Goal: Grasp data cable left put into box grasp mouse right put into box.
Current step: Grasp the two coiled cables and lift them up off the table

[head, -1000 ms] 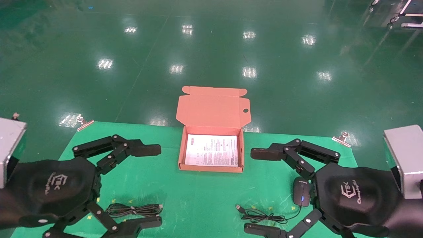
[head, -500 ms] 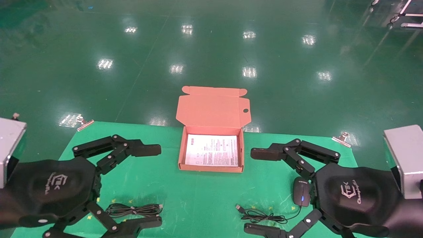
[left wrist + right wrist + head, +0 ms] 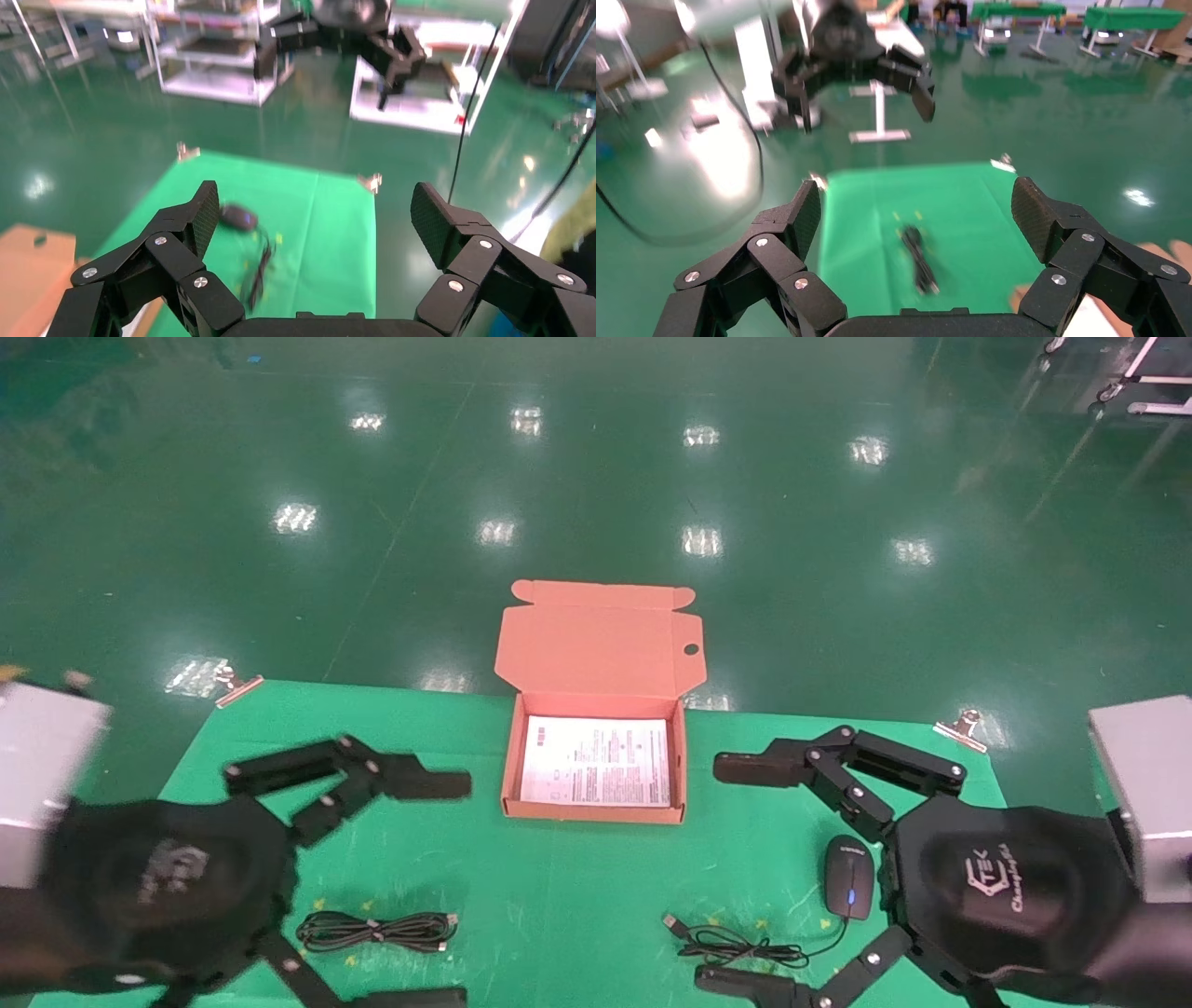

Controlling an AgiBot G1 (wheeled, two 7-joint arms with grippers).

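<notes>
The salmon-orange box (image 3: 596, 814) stands open at the table's far middle, lid up, with a printed sheet inside. The data cable (image 3: 377, 931) lies in a narrow bundle at the front left; it also shows in the right wrist view (image 3: 918, 260). The black mouse (image 3: 848, 889) lies at the front right, its cord (image 3: 736, 948) trailing left; the left wrist view shows the mouse too (image 3: 239, 216). My left gripper (image 3: 456, 891) is open, its fingers on either side of the cable and above it. My right gripper (image 3: 712, 873) is open, spanning the mouse and its cord.
A green mat (image 3: 559, 896) covers the table, held by metal clips at the far corners (image 3: 237, 684) (image 3: 968, 727). Shiny green floor lies beyond the far edge. The box's lid (image 3: 601, 649) stands up behind the box.
The left arm has moved, blurred, shifting a little right and down in the head view. The right arm has shifted slightly right. Cable, mouse and box have not moved.
</notes>
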